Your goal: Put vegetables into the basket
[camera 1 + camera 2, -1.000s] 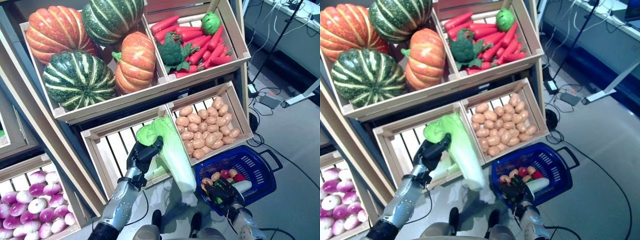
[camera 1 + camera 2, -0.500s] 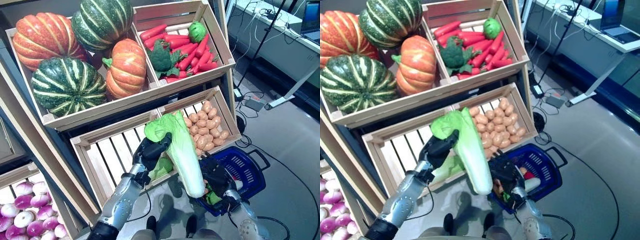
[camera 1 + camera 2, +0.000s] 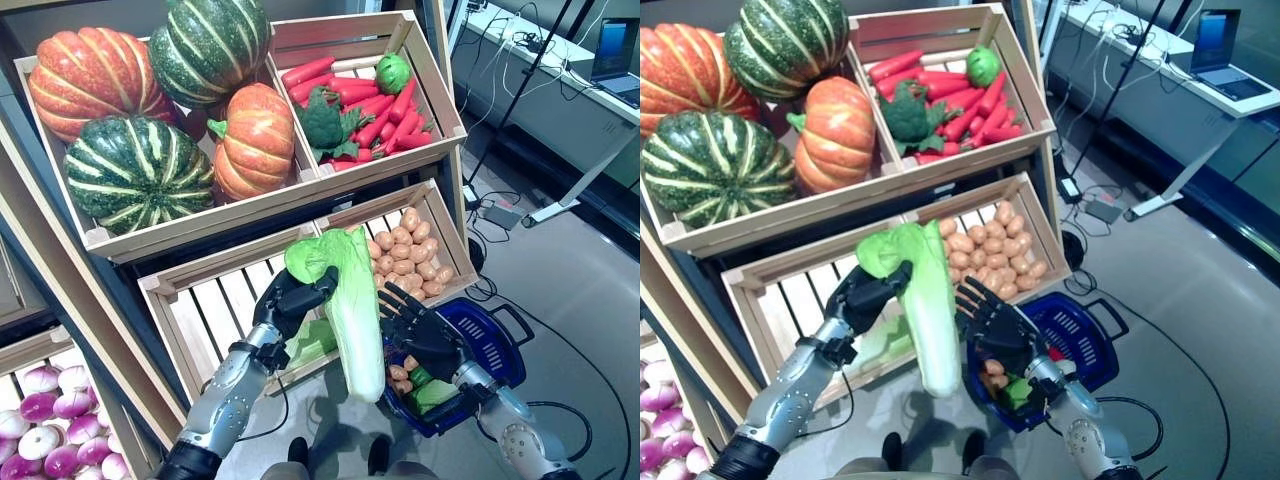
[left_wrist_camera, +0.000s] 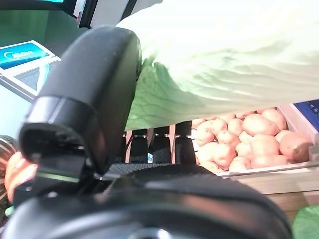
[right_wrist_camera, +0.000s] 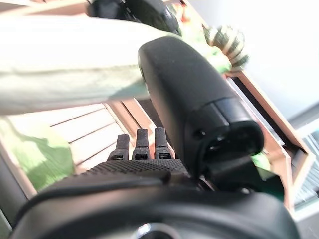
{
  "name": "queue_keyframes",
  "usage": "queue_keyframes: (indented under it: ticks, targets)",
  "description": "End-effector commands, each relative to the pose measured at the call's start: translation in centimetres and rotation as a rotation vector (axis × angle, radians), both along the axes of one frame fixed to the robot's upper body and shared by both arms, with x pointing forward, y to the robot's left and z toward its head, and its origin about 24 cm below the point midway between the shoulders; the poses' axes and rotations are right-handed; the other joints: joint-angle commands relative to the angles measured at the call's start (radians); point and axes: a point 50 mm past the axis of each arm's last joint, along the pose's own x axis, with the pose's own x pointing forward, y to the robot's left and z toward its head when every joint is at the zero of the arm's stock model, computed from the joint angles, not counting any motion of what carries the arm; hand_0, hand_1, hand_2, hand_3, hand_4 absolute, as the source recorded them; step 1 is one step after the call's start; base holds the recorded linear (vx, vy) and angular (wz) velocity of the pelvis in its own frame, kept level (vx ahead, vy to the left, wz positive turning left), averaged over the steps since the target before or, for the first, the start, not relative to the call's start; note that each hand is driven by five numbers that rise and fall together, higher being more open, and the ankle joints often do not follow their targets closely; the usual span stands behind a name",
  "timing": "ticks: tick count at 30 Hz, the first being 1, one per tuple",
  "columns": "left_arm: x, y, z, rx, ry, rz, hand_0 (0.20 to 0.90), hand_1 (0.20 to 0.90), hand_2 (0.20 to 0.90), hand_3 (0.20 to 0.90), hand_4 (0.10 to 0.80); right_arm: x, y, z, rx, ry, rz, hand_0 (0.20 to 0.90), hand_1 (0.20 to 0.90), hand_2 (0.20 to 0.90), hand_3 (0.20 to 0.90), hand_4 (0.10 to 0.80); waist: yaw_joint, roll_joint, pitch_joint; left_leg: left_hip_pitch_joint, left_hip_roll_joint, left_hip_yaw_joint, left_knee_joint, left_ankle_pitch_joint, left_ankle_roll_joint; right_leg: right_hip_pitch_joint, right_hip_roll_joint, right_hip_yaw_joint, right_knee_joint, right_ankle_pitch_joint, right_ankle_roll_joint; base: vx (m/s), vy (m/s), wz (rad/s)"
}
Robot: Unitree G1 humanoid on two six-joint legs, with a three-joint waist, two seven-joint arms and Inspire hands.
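- Green napa cabbage hangs upright before the potato crate, gripped near its leafy top by the left hand.
- Right hand, fingers spread, reaches beside the cabbage above the blue basket.

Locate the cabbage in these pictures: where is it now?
In the eye views the cabbage hangs mid-picture, gripped near its leafy top by the left hand, in front of the potato crate. The open right hand and the basket are just to its right.

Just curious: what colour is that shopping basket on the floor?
The basket is dark blue with a black handle, clearest in the left eye view.
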Motion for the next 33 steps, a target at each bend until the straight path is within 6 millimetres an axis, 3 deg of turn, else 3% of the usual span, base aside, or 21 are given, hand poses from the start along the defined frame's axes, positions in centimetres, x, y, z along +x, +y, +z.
queue_keyframes:
  ticks: [1, 13, 20, 33]
  targets:
    - [1.3, -2.2, 4.7, -0.064, -0.256, -0.130, 0.300, 0.300, 0.300, 0.300, 0.400, 1.6, 2.6, 4.4, 0.059, -0.236, 0.235, 0.900, 0.900, 0.900, 0.900, 0.800, 0.013, -0.017, -0.079, -0.009, -0.014, 0.009, 0.039, -0.094, -0.012, 0.027, -0.076, -0.015, 0.016, 0.005, 0.069, 0.000, 0.000, 0.00]
    - [1.2, -1.6, 4.5, -0.050, -0.256, -0.124, 0.300, 0.300, 0.300, 0.300, 0.400, 2.1, 1.2, 4.9, 0.062, -0.219, 0.178, 0.900, 0.900, 0.900, 0.900, 0.800, 0.006, -0.011, -0.087, -0.005, -0.009, 0.010, 0.027, -0.088, -0.017, 0.027, -0.073, -0.004, 0.007, 0.007, 0.072, -0.001, 0.000, 0.00]
    - [0.8, -0.6, 4.4, -0.031, -0.260, -0.129, 0.300, 0.300, 0.300, 0.300, 0.400, 2.0, -1.0, 5.2, 0.074, -0.210, 0.100, 0.900, 0.900, 0.900, 0.900, 0.800, -0.004, -0.010, -0.082, -0.006, -0.004, 0.014, 0.028, -0.088, -0.019, 0.023, -0.071, 0.005, 0.008, 0.005, 0.072, 0.000, 0.000, 0.00]
    - [0.9, 0.6, 4.5, 0.027, -0.269, -0.092, 0.300, 0.300, 0.300, 0.300, 0.400, 1.6, -3.2, 4.4, 0.012, -0.184, 0.009, 0.900, 0.900, 0.900, 0.900, 0.800, -0.020, -0.006, -0.084, -0.008, 0.006, 0.016, 0.023, -0.083, -0.023, 0.018, -0.065, 0.016, 0.007, 0.001, 0.069, -0.001, 0.000, -0.01]
